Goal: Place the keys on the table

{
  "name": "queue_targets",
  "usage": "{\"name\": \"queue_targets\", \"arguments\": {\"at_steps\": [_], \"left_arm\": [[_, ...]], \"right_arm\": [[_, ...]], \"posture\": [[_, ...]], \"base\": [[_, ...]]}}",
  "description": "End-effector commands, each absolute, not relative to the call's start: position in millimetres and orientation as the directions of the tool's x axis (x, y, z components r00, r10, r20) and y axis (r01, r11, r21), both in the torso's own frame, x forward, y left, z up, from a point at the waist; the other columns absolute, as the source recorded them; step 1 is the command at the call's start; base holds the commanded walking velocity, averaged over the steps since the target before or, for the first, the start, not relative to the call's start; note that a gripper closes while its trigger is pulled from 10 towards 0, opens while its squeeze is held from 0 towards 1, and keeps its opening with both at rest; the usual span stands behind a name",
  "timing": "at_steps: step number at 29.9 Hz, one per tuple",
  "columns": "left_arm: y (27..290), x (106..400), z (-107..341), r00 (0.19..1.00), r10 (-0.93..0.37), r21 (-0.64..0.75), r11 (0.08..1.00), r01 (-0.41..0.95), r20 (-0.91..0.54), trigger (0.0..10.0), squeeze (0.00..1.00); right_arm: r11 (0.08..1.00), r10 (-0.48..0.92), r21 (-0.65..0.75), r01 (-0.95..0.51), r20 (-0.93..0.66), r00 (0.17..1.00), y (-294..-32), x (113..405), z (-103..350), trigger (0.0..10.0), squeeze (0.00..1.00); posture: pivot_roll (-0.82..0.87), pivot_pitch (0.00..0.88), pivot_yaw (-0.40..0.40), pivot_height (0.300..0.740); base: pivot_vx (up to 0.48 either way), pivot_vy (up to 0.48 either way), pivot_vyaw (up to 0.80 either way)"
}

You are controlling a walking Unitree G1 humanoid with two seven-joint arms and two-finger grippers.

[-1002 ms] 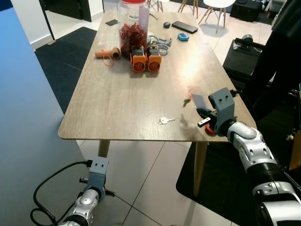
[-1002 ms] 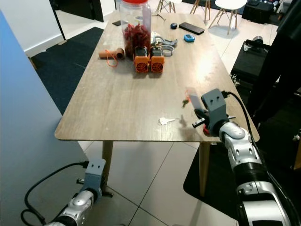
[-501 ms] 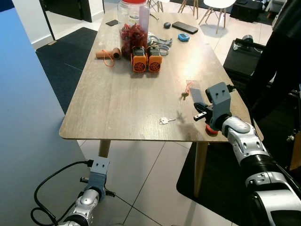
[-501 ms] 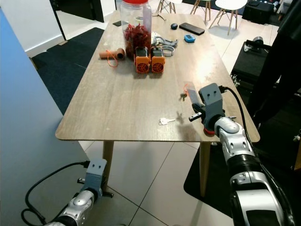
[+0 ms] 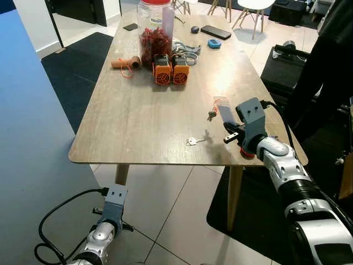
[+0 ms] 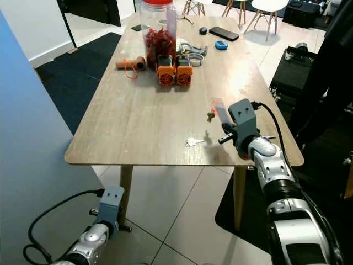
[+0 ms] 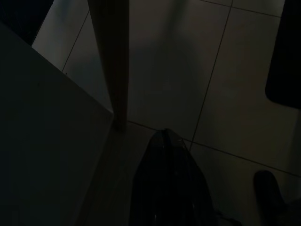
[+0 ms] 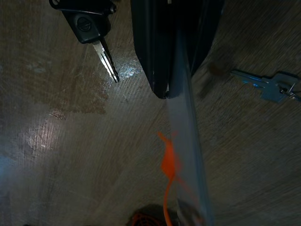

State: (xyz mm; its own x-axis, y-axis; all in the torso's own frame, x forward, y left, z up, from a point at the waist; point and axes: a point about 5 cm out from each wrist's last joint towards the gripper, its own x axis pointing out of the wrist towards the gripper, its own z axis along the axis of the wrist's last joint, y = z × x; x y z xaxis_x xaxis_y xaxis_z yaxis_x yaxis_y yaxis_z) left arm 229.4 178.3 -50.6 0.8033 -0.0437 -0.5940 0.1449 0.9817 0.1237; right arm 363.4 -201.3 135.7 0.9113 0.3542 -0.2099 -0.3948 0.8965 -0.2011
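On the wooden desk [image 5: 143,110], the right pincer [image 8: 175,87] hovers clenched on a clear tag whose keys [image 5: 211,114] dangle at its eleven o'clock, just above the desktop.

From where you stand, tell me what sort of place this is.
Probably a lived-in home or studio room: a long wooden table on tiled floor, white chairs beyond it, and clutter such as a big jar and a phone.

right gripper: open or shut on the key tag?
Shut on the tag: the right gripper has its fingers pressed together on the clear key tag, keys dangling above the table.
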Motion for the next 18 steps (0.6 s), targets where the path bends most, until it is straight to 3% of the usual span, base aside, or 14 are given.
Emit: {"name": "queue_targets", "arguments": {"at_steps": [1, 14, 15, 17, 18], "left_arm": [[182.1, 225.1, -52.9, 0.795, -0.043, 0.133, 0.979, 0.154, -0.604, 10.0, 0.0], [181.7, 227.0, -51.9, 0.797, -0.043, 0.132, 0.979, 0.153, -0.603, 10.0, 0.0], [181.7, 227.3, -51.8, 0.797, -0.043, 0.133, 0.979, 0.153, -0.603, 10.0, 0.0], [181.8, 227.3, -51.8, 0.797, -0.043, 0.133, 0.979, 0.153, -0.603, 10.0, 0.0], [181.8, 227.4, -51.7, 0.797, -0.042, 0.133, 0.979, 0.152, -0.603, 10.0, 0.0]], "right_arm": [[0.898, 0.352, -0.199, -0.392, -0.208, 0.913, -204.3, 362.9, 135.7, 10.0, 1.0], [0.907, 0.318, -0.226, -0.356, -0.188, 0.929, -210.8, 365.2, 139.7, 10.0, 1.0], [0.919, 0.286, -0.231, -0.319, -0.163, 0.944, -215.1, 366.6, 143.3, 10.0, 0.33], [0.927, 0.264, -0.234, -0.292, -0.144, 0.954, -217.9, 367.4, 145.8, 10.0, 0.33], [0.944, 0.22, -0.228, -0.24, -0.11, 0.969, -223.0, 368.6, 150.1, 10.0, 0.0]], "posture": [[0.04, 0.027, -0.021, 0.74], [0.04, 0.023, -0.019, 0.74], [0.04, 0.023, -0.018, 0.74], [0.04, 0.023, -0.018, 0.74], [0.05, 0.024, -0.02, 0.74]], "base": [[0.0, 0.0, 0.0], [0.0, 0.0, 0.0], [0.0, 0.0, 0.0], [0.0, 0.0, 0.0], [0.0, 0.0, 0.0]]}}
